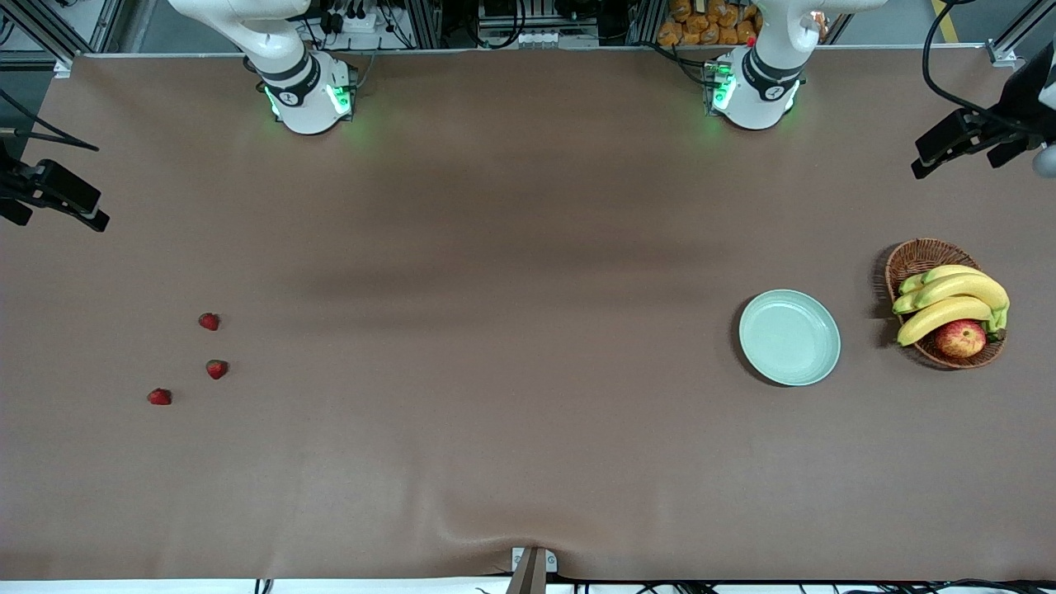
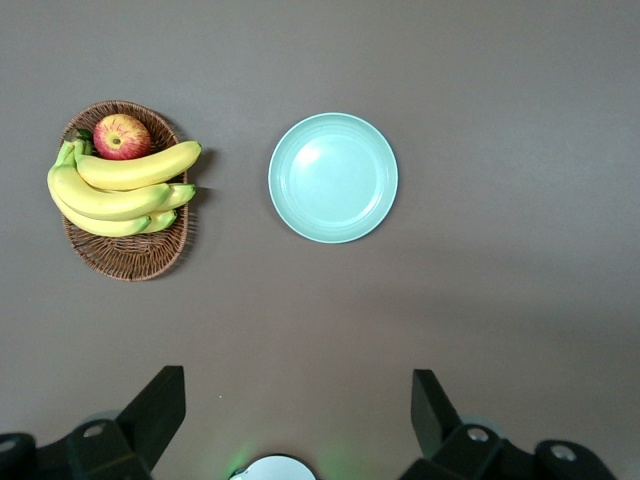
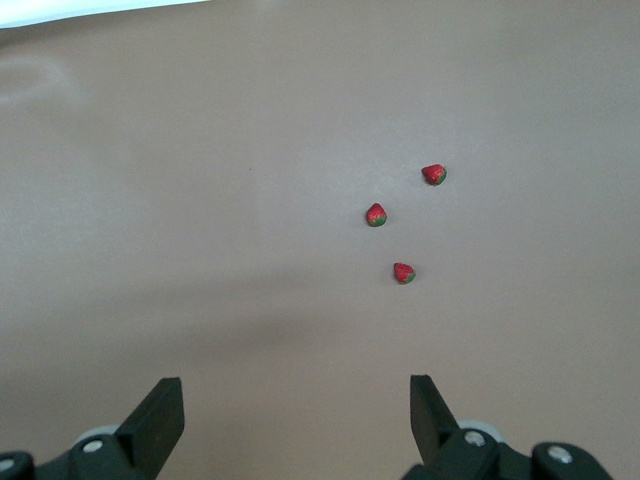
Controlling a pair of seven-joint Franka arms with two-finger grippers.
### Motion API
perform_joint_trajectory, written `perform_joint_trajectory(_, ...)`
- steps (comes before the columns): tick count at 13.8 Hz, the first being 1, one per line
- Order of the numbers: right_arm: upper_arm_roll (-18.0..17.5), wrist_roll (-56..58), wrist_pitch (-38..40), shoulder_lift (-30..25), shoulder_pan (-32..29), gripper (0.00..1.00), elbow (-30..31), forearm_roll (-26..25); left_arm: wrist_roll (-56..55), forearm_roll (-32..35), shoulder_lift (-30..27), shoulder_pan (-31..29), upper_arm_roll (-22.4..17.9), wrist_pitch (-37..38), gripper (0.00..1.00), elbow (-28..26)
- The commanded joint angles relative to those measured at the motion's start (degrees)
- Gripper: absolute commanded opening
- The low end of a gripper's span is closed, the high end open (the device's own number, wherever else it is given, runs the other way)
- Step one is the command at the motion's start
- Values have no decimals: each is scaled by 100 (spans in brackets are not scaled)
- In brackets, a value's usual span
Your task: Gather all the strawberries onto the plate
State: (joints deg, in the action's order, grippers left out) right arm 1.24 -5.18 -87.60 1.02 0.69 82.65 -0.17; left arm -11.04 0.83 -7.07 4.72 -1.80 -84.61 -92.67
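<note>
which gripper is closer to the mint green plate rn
Left. The left gripper, fingers open, hangs above the table with the round pale mint-green plate in its view; the right gripper, also open, looks over the three small red strawberries.

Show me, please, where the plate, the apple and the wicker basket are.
plate [image 1: 789, 337], front view, bare centre.
apple [image 1: 960, 338], front view, red skin.
wicker basket [image 2: 128, 254], left wrist view, woven wall.
</note>
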Motion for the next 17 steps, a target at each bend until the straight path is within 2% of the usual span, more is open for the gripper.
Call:
perform_joint_trajectory(1, -10, 43, 33, -67, 1, 100, 32, -115, 206, 137, -119, 90, -136, -126, 100, -128)
perform_joint_trajectory(6, -10, 35, 33, -67, -8, 100, 41, -115, 347, 181, 3, 81, -181, -109, 100, 144)
perform_joint_trajectory(12, -1, 43, 33, 188, -60, 100, 49, -115, 515, 102, -23, 72, -137, -91, 100, -75)
perform_joint_trajectory(17, 16, 52, 41, 714, -341, 100, 58, -71, 515, 84, -14, 72, -137, -100, 100, -128)
